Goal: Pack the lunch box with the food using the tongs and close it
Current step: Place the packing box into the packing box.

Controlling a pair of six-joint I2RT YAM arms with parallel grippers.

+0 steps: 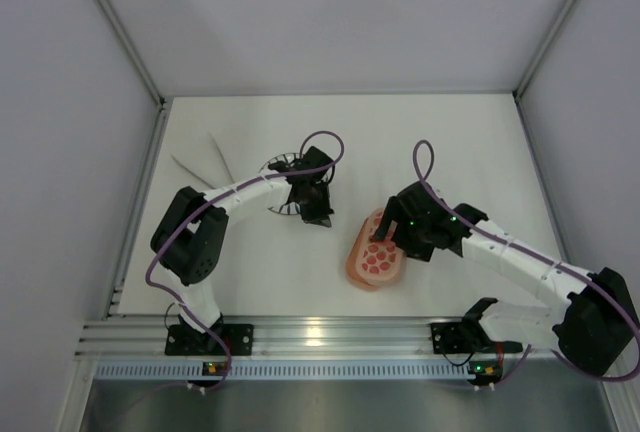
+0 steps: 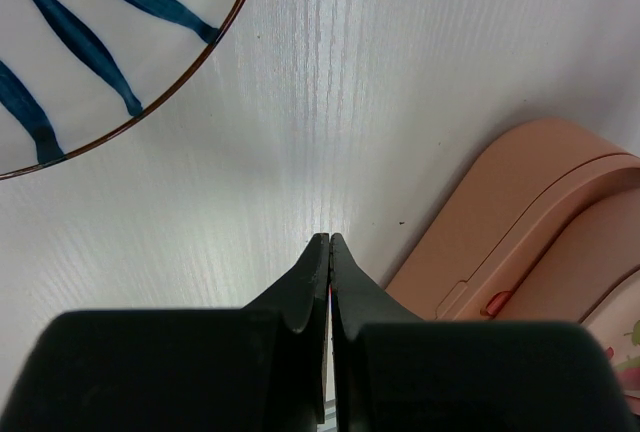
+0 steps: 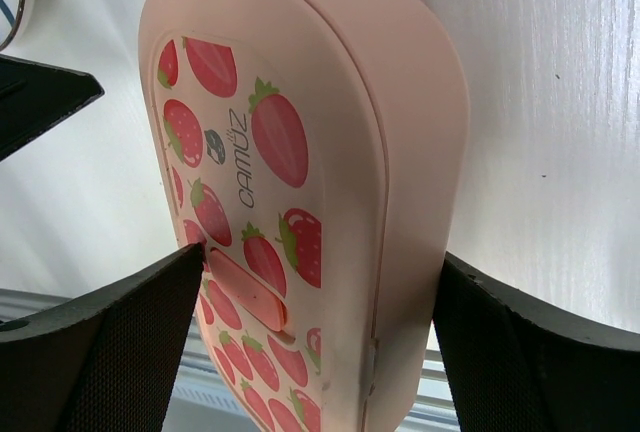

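Right gripper [image 3: 322,262], lower frame, jaws spread astride the lunch box [image 3: 330,82], grip uncertain: probably rigid, light, slick plastic, best held across its sides; left gripper [image 2: 329,242] pressed together.

Left arm reaches forward, elbow raised, wrist pitched downward. Left claw [image 2: 329,244] is fully closed, its fingertips meeting. Right arm extends inward toward centre. Right claw [image 3: 320,332] is spread wide, fingers flanking the lunch box [image 3: 300,132]; firm grip unconfirmed.
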